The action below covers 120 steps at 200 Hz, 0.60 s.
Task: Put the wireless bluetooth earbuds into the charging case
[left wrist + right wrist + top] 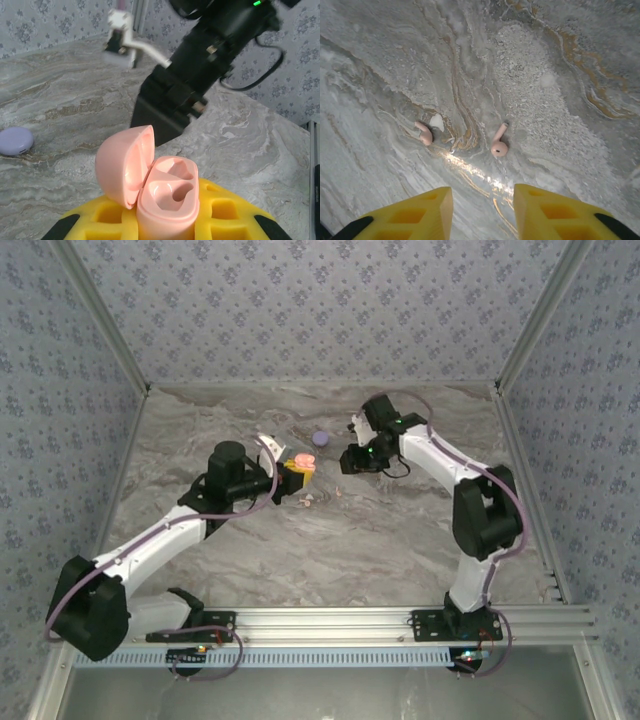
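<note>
Task barely started as I read it. My left gripper [297, 473] is pinched on the pink charging case [167, 200], which stands upright low in the centre of the left wrist view, lid [122, 167] flipped open to the left. Both wells look empty, so no bud is seated yet. The pink earbuds [498, 144] both lie loose on the marble table [560, 75], one left of centre and one just right of centre in the right wrist view, apart from each other. My right gripper [481, 200] hangs above them at the bottom of that frame, yellow fingers [410, 220] spread, nothing between them. A closed lilac case [320, 439] sits on the table above centre in the top view, untouched. Left to do: pick up each bud, seat both, probably close the lid.
</note>
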Available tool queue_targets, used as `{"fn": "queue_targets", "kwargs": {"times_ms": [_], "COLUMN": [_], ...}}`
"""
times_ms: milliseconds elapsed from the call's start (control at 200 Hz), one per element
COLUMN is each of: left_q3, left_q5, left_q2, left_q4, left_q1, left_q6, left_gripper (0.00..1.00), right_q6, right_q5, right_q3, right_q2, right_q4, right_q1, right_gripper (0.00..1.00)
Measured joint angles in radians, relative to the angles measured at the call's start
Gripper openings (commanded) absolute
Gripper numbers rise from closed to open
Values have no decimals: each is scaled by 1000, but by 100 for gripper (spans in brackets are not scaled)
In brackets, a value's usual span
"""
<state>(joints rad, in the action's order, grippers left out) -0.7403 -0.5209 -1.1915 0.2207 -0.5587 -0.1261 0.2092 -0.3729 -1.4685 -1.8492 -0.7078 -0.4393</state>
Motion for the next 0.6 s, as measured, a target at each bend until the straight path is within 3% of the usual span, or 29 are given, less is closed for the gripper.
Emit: {"fn": "queue_targets", "kwargs": {"times_ms": [290, 600], "left_q3": [10, 10], "left_q5": [64, 95], "left_q2": [32, 32], "left_q4": [-2, -16], "left_q1": [-27, -27], "left_q6": [1, 2], "left_gripper": [7, 7], "right_q6": [42, 68], "right_q5": [78, 163], "right_q3": [-104, -159], "right_q2": [-183, -262], "right_q4": [-40, -85], "right_q1": [-52, -84], "right_gripper": [17, 15]}}
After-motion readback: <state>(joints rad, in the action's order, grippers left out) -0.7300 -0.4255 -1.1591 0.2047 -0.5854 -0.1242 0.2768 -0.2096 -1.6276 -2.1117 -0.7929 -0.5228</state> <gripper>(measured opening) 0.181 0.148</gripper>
